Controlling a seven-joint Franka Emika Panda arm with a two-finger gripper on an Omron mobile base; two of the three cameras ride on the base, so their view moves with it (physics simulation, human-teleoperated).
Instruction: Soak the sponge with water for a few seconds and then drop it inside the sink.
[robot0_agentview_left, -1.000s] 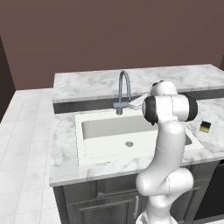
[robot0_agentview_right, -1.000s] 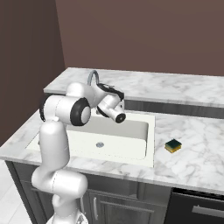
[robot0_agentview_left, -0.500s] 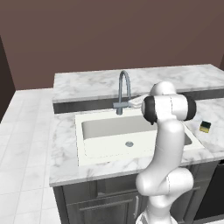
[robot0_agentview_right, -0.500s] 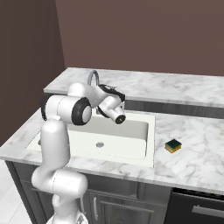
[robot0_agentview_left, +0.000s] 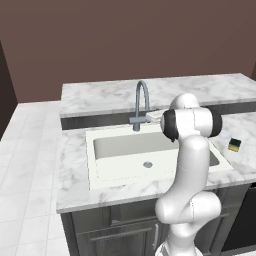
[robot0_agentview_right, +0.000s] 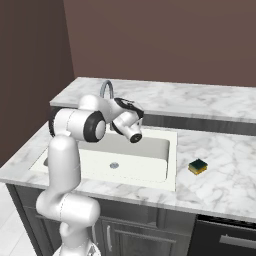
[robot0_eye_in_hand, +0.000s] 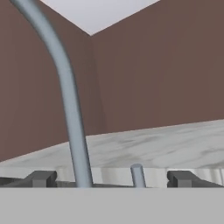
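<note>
The sponge (robot0_agentview_left: 234, 145) (robot0_agentview_right: 198, 166), yellow with a dark top, lies on the marble to the right of the sink (robot0_agentview_left: 115, 155) (robot0_agentview_right: 140, 165). My gripper (robot0_eye_in_hand: 112, 179) (robot0_agentview_left: 148, 117) is up at the grey faucet (robot0_agentview_left: 142, 102) (robot0_agentview_right: 106, 90) behind the basin, far from the sponge. In the hand view its two dark fingertips (robot0_eye_in_hand: 41, 178) stand wide apart, open, with the faucet's curved neck (robot0_eye_in_hand: 65, 87) and a short grey lever stub (robot0_eye_in_hand: 138, 175) rising between them. Nothing is held. The water is out of view.
White-grey marble counter (robot0_agentview_left: 75, 170) (robot0_agentview_right: 225, 175) surrounds the basin, with a raised marble ledge (robot0_agentview_left: 105, 95) behind the faucet. A round grey drain (robot0_agentview_left: 147, 164) (robot0_agentview_right: 114, 165) sits in the basin floor. A brown wall lies beyond.
</note>
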